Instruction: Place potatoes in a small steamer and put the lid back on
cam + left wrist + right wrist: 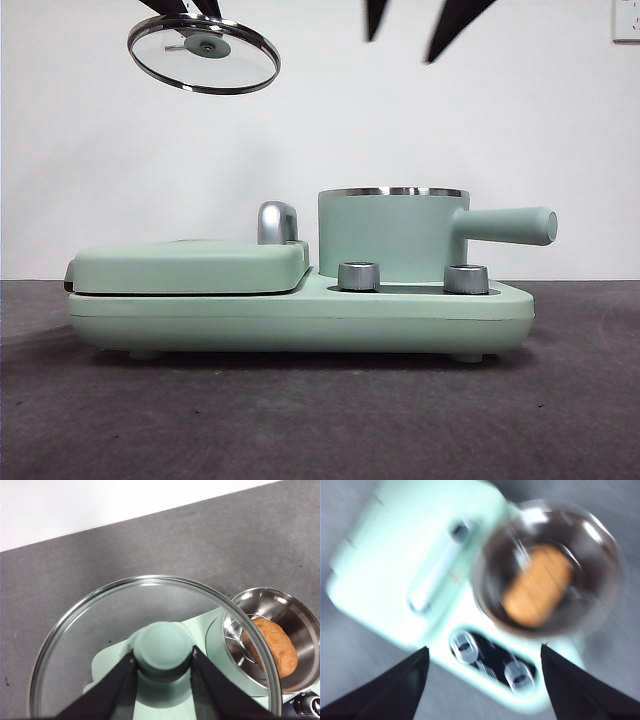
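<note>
The small steamer (392, 232), a mint-green pot with a steel rim and a side handle, stands on the right of the green cooker. The orange-brown potato (272, 645) lies inside it; it also shows in the blurred right wrist view (537, 586). My left gripper (164, 661) is shut on the knob of the glass lid (203, 53) and holds it tilted high above the grill plate, up and left of the pot. My right gripper (485, 652) is open and empty, high above the cooker; its black tips (440, 30) show at the top of the front view.
The flat green grill cover (190, 265) with a steel handle (277, 222) fills the cooker's left half. Two steel knobs (359, 276) sit on the base in front of the pot. The cooker stands on a dark grey table before a white wall.
</note>
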